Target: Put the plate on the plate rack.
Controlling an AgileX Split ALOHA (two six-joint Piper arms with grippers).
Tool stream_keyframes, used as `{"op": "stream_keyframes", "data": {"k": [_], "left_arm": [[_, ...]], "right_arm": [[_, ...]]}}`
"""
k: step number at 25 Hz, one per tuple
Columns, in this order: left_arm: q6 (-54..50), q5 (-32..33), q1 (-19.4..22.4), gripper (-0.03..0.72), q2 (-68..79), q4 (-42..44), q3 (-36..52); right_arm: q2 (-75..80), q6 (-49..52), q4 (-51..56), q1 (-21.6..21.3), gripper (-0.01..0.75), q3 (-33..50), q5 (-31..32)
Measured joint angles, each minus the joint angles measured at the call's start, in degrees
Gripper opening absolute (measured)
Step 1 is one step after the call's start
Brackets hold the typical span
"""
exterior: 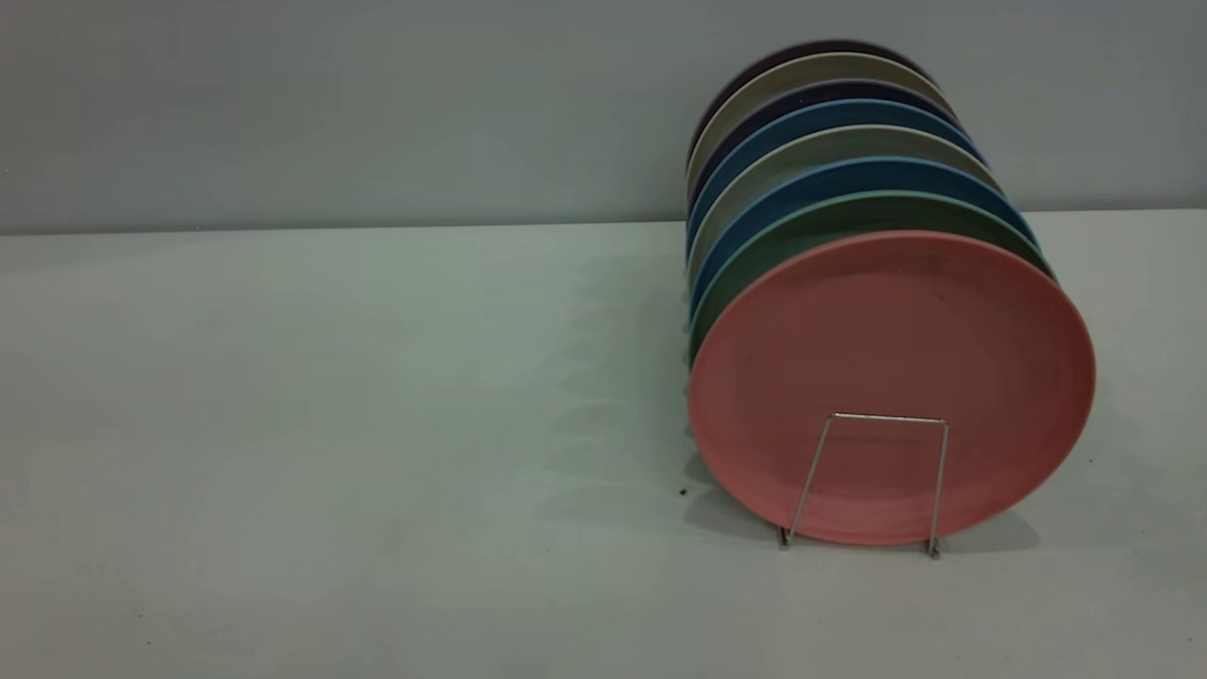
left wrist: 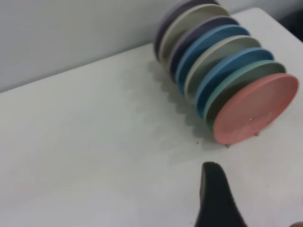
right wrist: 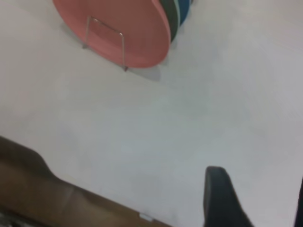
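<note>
The plate (exterior: pixel 891 377) is round, matte salmon pink with a low raised rim. It stands on edge at the front of the rack (exterior: pixel 872 476), a thin silver wire frame whose front rectangular loop crosses its lower face. Behind it stand a green plate (exterior: pixel 754 273), blue plates (exterior: pixel 801 189) and grey ones, all the same size. The worktop (exterior: pixel 330 424) is smooth and pale. One dark finger (left wrist: pixel 215 198) of the left gripper and one (right wrist: pixel 220 198) of the right show; both grippers' jaws are open.
</note>
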Motion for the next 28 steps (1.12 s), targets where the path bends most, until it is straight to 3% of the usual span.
{"op": "stream_keyframes", "data": {"k": [6, 12, 28], "left_arm": [[-9.7, 2.0, 0.0, 0.468, -17.4, 4.8, 8.3], [-12.4, 5.1, 0.0, 0.468, -29.4, 10.0, 14.6], [-16.7, 8.3, -2.3, 0.468, -37.7, 23.6, 26.2]], "right_arm": [[-7.7, 0.3, 3.5, 0.0, 0.405, 7.2, 0.0], [-12.8, 0.3, 5.9, 0.0, 0.405, 13.5, -0.9], [-19.4, -1.0, 8.6, 0.0, 0.403, 17.8, -7.2]]}}
